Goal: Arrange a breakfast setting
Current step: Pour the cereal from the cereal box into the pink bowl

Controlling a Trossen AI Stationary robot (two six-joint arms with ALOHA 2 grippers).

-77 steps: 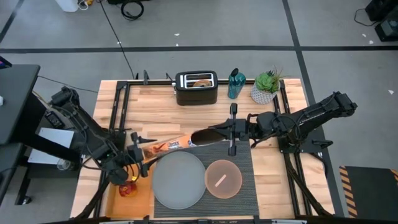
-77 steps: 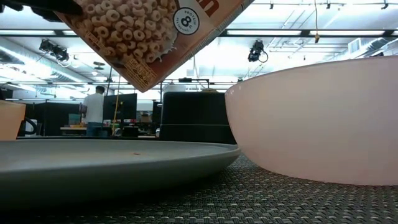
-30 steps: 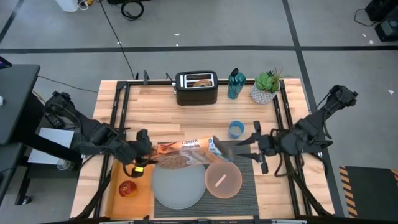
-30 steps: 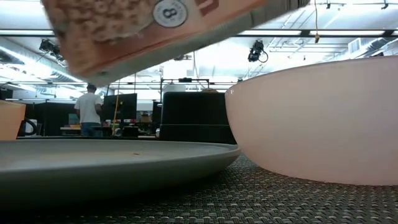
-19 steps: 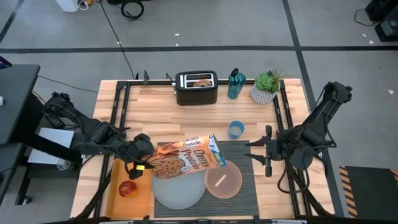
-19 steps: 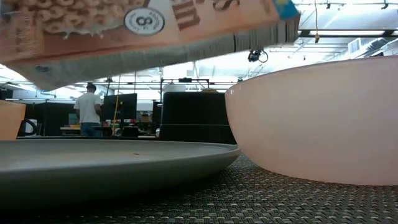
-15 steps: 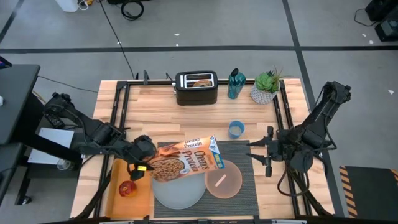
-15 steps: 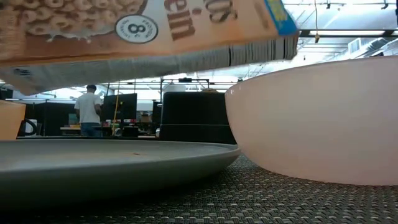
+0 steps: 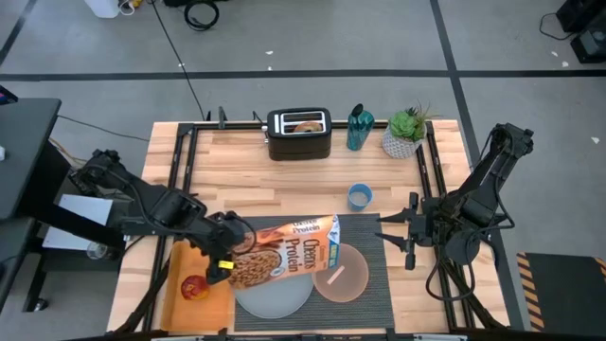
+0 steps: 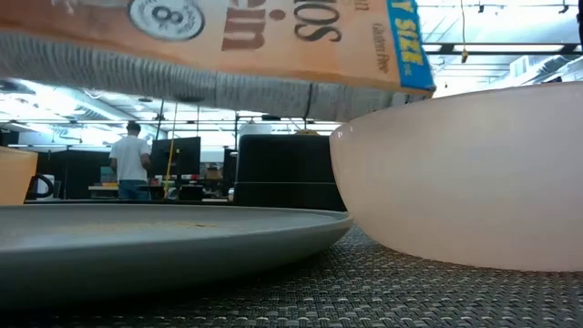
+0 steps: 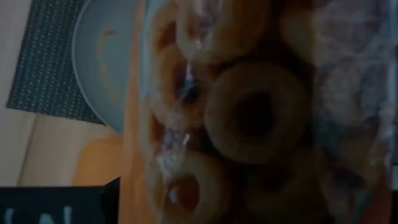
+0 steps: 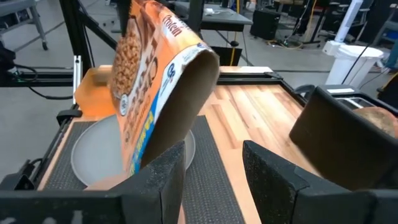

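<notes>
High view shows the cereal box (image 9: 289, 249) lying nearly flat in the air, its long axis running across the worktop (image 9: 246, 170), open top toward the pink bowl (image 9: 341, 274) and base toward the left tool (image 9: 225, 258), which is clamped on that base end. It hangs over the grey plate (image 9: 270, 289) and the bowl's near rim, above the ribbed placemat (image 9: 374, 242). Orange printed front faces up, showing cereal rings and lettering. A short pale bar shows in the bowl. Right tool (image 9: 409, 243), fingers apart, waits beside the placemat's right edge.
</notes>
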